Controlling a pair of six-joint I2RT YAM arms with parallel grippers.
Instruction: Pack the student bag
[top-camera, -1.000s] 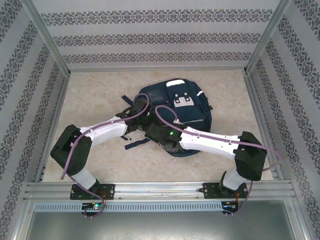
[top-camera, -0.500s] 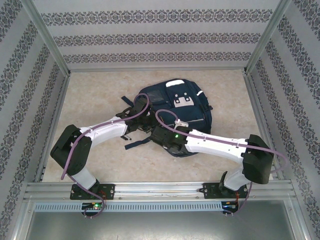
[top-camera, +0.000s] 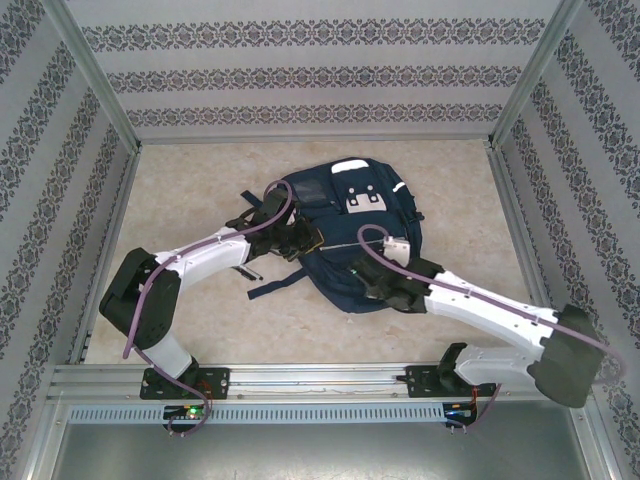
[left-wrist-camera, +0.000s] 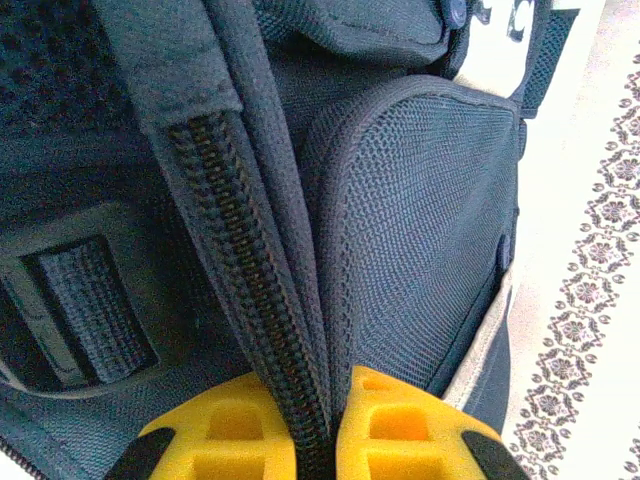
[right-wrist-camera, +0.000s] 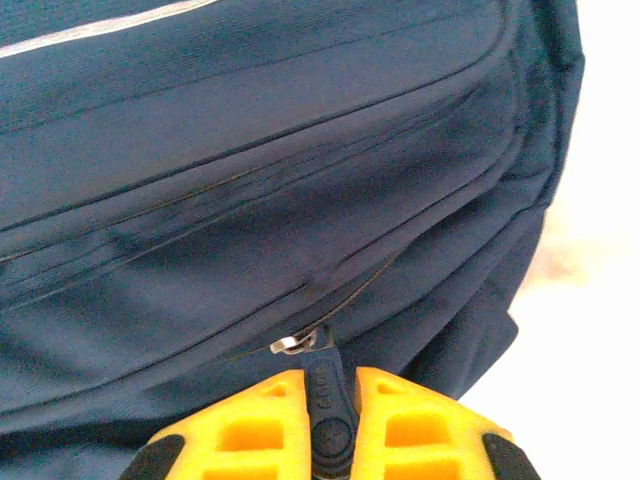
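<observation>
The bag (top-camera: 350, 200) lies in the middle of the table (top-camera: 190, 200), a bit toward 12 o'clock. The left gripper (left-wrist-camera: 322, 400) is at the bag's 9 o'clock side. Its fingers are pinched tight on a zip edge (left-wrist-camera: 240, 250). The right gripper (right-wrist-camera: 330, 398) is at the bag's 6 o'clock side. Its fingers are pinched tight on a zip pull (right-wrist-camera: 323, 368).

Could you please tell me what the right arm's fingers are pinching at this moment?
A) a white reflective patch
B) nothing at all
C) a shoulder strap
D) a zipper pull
D: in the right wrist view the yellow right fingers are closed on the dark zipper pull at a seam of the navy bag.
</observation>
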